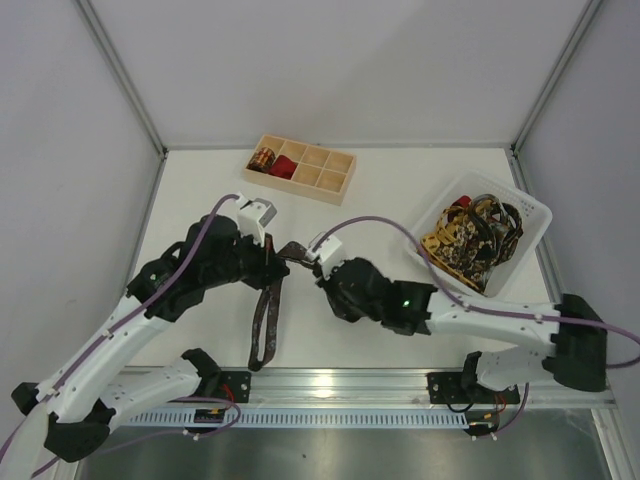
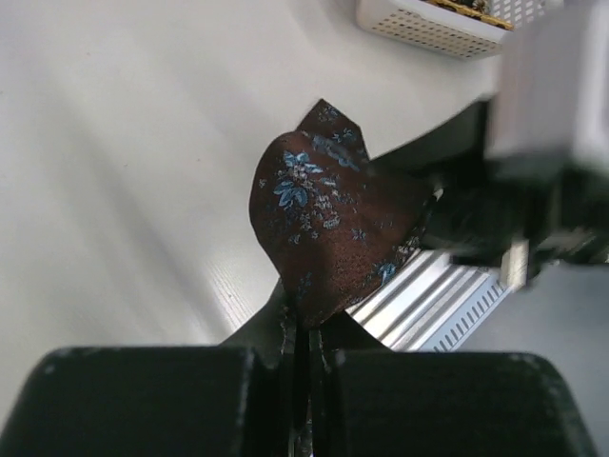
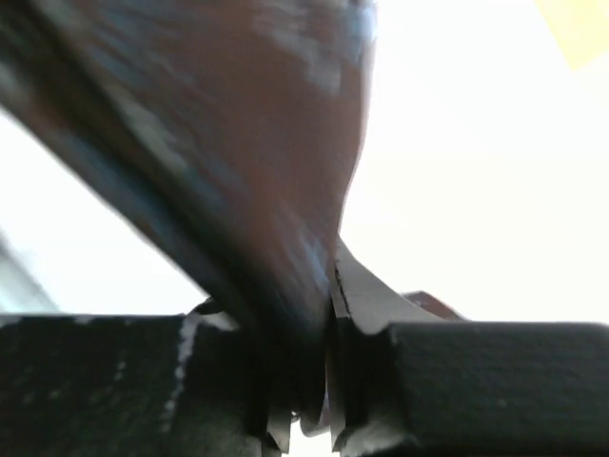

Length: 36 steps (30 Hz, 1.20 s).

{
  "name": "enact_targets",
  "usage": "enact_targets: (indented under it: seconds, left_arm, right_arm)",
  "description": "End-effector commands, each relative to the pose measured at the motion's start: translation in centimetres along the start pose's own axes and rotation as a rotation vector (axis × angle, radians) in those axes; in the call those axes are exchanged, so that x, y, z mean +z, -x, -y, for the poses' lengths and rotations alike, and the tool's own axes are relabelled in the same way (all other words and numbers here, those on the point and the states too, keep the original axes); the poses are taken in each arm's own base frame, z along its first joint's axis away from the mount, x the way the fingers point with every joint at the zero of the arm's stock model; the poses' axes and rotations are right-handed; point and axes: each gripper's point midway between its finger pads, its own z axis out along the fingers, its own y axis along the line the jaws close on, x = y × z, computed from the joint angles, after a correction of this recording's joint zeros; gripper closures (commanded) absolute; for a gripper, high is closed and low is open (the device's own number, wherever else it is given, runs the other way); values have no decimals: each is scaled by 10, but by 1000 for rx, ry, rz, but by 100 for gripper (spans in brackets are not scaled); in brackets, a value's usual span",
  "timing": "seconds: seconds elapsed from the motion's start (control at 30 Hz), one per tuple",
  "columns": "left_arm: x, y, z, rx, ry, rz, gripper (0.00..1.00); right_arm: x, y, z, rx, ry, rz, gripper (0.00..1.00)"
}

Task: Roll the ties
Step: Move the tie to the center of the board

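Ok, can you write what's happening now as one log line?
left gripper: shut on brown tie | right gripper: shut on same tie | rest of tie: hanging from left gripper

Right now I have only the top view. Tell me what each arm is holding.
Observer: The left fingers are shut on the brown tie.
Operator: Now the right arm.
Observer: The right fingers pinch the same tie; fabric sits between them.
Operator: Give me its pattern.
Observer: Small blue flowers, clear in the left wrist view.
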Motion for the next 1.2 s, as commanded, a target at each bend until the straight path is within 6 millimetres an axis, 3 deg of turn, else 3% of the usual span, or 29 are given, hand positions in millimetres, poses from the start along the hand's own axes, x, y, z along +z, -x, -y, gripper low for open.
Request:
enact_targets:
  seconds: [0.0, 0.07, 0.1, 0.13, 0.17, 0.2, 0.27, 0.37, 0.5, 0.63, 0.87, 0.9, 1.0, 1.07, 1.1, 1.17]
  left_arm:
    - [-7, -12, 8, -26, -54, -29, 99]
    - [-5, -23, 12, -36, -89, -66, 100]
    - [-1, -33, 11, -47, -95, -98, 100]
    - [1, -41, 16, -60, -130, -125, 100]
    - [4, -44, 18, -66, -150, -134, 100]
    - [10, -58, 18, -79, -162, -178, 100]
    - [14, -71, 24, -109, -207, -233, 100]
    - [24, -91, 30, -151, -268, -314, 100]
    - [38, -112, 33, -230, -313, -364, 94]
    - [51, -127, 27, -288, -286, -403, 88]
    - [76, -153, 12, -343, -227, -455, 78]
    - [80, -156, 11, -353, -216, -469, 64]
    - [88, -153, 7, -348, -195, -452, 41]
    - [89, -146, -6, -310, -121, -416, 37]
    - [86, -131, -5, -279, -115, -370, 31]
    - [83, -116, -12, -245, -70, -325, 28]
  right_arm:
    - [-51, 15, 10, 118, 196, -107, 81]
    - [-76, 28, 10, 217, 317, -125, 82]
    - [-90, 20, 8, 296, 388, -198, 86]
    - [-99, 25, 7, 332, 424, -199, 86]
    - [-116, 31, -5, 368, 544, -210, 86]
    - [-121, 32, 1, 451, 560, -236, 86]
    - [-137, 36, -10, 547, 701, -292, 87]
    - [-136, 19, -14, 692, 772, -442, 87]
    - [-107, -14, -1, 787, 682, -532, 100]
    - [-79, -50, 15, 874, 601, -594, 97]
    - [-31, -113, 31, 840, 445, -729, 87]
    - [-25, -119, 34, 829, 424, -734, 85]
    - [-11, -132, 44, 813, 369, -769, 74]
    - [-4, -135, 54, 789, 311, -773, 66]
    - [-2, -136, 57, 782, 296, -766, 51]
    - [0, -133, 63, 766, 270, -756, 40]
